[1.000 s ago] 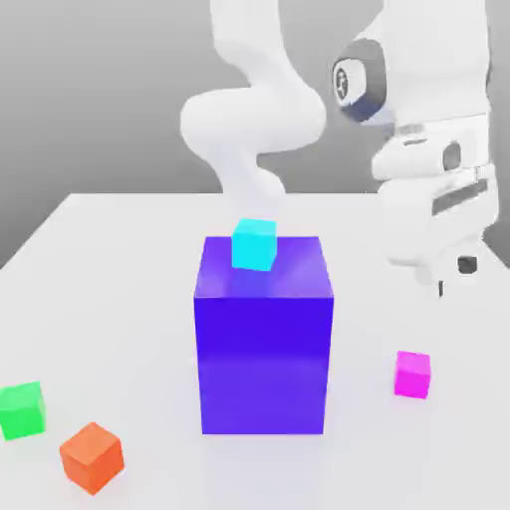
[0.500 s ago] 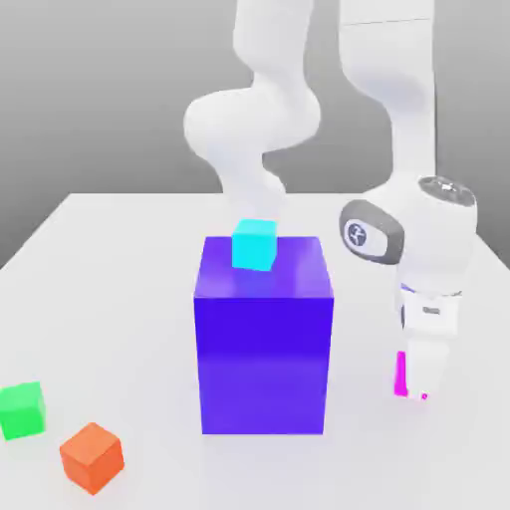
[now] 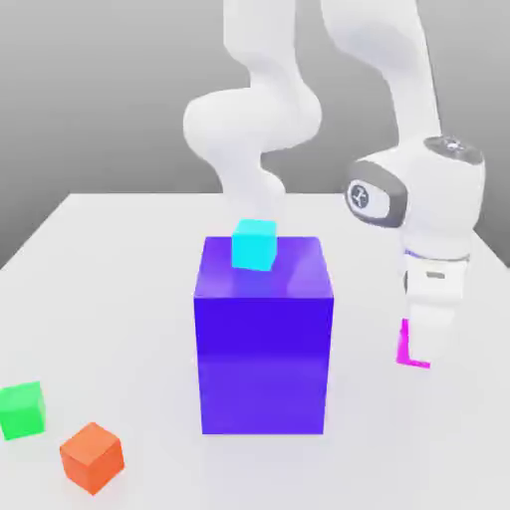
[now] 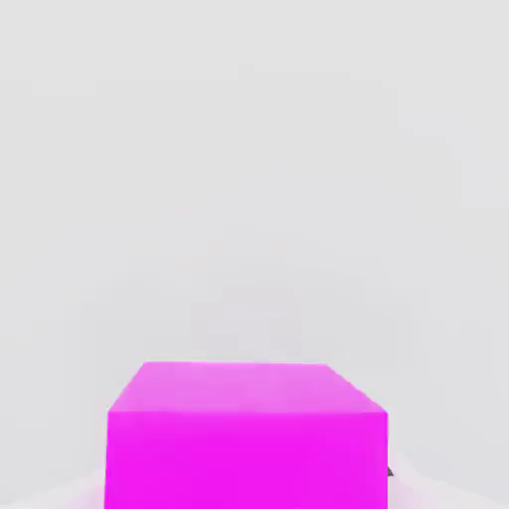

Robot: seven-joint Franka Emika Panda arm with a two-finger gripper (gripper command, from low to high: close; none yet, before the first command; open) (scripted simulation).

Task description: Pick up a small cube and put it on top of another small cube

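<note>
In the exterior view my gripper (image 3: 422, 344) hangs to the right of the tall blue block, shut on the small magenta cube (image 3: 402, 345). The cube sits a little above the white table, and the fingers cover most of it. The hand view has the same magenta cube (image 4: 247, 437) close up, with bare table beyond it. A small cyan cube (image 3: 254, 245) rests on top of the blue block (image 3: 263, 349), near its back edge.
A green cube (image 3: 22, 409) and an orange-red cube (image 3: 92, 457) lie on the table (image 3: 120, 299) at the exterior view's front left. The blue block stands mid-table, left of my gripper. The arm's white links rise behind the block.
The gripper came down over the magenta cube, shut on it, and has since risen a little with the cube in it. The other cubes have not moved.
</note>
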